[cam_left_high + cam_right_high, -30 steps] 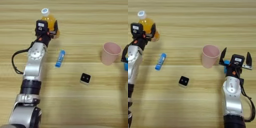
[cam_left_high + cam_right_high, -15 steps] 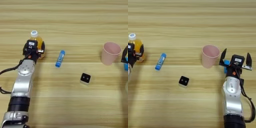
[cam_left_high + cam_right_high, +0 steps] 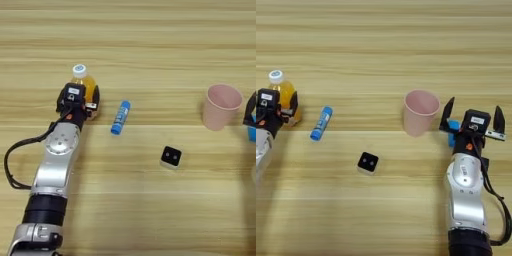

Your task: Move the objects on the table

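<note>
The table (image 3: 150,45) is a light-tan wooden surface with horizontal grain stripes. It carries 5 objects.

Left gripper (image 3: 79,98): positioned at the left side of the table, at the end of the silver left arm (image 3: 56,165), which reaches up from the lower left corner. Its 2 black fingers stand on either side of the orange-drink bottle (image 3: 82,82) and are closed against the bottle body. The bottle stands upright with its white cap (image 3: 79,69) visible above the gripper housing. Whether the bottle base rests on the table or is raised slightly cannot be determined, because the gripper covers the lower part of the bottle.

Right gripper (image 3: 472,111): positioned at the right side of the table, just right of the pink cup (image 3: 421,111). Its 2 black fingers are spread wide apart and point away from the robot. Nothing is between them. The left-hand finger is close to the cup wall, but contact cannot be confirmed. The silver right arm (image 3: 466,190) runs down to the lower edge.

Object positions:
- The pink cup stands upright, mouth up, right of centre.
- The blue-and-white tube (image 3: 120,117) lies flat, slightly tilted from vertical in the view, just right of the left gripper and clear of it.
- The black cube (image 3: 171,157) with white sides rests near the centre, below and between the tube and the cup, well apart from both. Its top face shows 2 small light marks.
</note>
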Robot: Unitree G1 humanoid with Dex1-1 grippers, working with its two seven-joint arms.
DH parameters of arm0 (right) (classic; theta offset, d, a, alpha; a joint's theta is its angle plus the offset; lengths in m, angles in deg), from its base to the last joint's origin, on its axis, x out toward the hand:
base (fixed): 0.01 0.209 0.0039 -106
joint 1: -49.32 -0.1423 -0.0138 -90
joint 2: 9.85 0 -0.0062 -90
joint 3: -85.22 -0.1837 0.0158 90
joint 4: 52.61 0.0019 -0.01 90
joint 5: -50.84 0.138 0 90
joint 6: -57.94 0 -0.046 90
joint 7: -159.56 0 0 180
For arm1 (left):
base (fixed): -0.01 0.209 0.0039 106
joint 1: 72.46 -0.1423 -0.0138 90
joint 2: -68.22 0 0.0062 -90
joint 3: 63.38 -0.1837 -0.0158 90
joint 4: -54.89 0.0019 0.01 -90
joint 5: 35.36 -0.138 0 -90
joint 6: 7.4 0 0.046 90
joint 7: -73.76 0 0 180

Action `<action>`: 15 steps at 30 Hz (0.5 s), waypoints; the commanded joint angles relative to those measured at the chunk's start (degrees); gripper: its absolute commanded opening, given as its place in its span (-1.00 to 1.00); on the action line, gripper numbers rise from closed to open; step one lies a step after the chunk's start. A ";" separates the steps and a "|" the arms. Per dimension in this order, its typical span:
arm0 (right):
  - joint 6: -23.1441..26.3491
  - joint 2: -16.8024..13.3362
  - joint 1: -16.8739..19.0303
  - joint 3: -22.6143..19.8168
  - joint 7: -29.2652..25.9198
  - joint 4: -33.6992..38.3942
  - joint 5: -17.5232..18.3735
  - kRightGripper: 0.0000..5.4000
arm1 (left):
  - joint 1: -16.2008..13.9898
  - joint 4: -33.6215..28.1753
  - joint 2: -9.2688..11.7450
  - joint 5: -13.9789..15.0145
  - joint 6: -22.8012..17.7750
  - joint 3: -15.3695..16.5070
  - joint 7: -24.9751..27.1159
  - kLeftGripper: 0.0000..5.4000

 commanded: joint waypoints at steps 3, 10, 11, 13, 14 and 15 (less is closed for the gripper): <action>0.14 -0.25 -0.46 -0.13 -0.29 -0.24 0.01 1.00 | 0.61 3.15 0.03 -0.46 0.11 -1.24 0.80 0.37; 0.08 -0.21 -0.40 -0.15 -0.28 -0.19 -0.02 1.00 | 0.69 4.16 0.30 -0.53 0.41 -1.38 0.60 0.67; 0.07 -0.21 -0.41 -0.16 -0.28 -0.20 -0.01 1.00 | 0.60 4.13 0.38 -0.57 0.35 -1.35 0.48 0.69; 0.08 -0.20 -0.41 -0.17 -0.27 -0.19 -0.01 1.00 | 0.44 4.02 0.50 -0.59 0.27 -1.33 0.44 0.76; 0.07 -0.19 -0.43 -0.15 -0.26 -0.23 -0.03 1.00 | 0.27 3.81 0.56 -0.58 0.23 -1.30 0.44 0.79; 0.05 -0.19 -0.44 -0.15 -0.24 -0.25 -0.05 1.00 | -0.02 3.35 0.62 -0.57 0.12 -1.30 0.48 0.80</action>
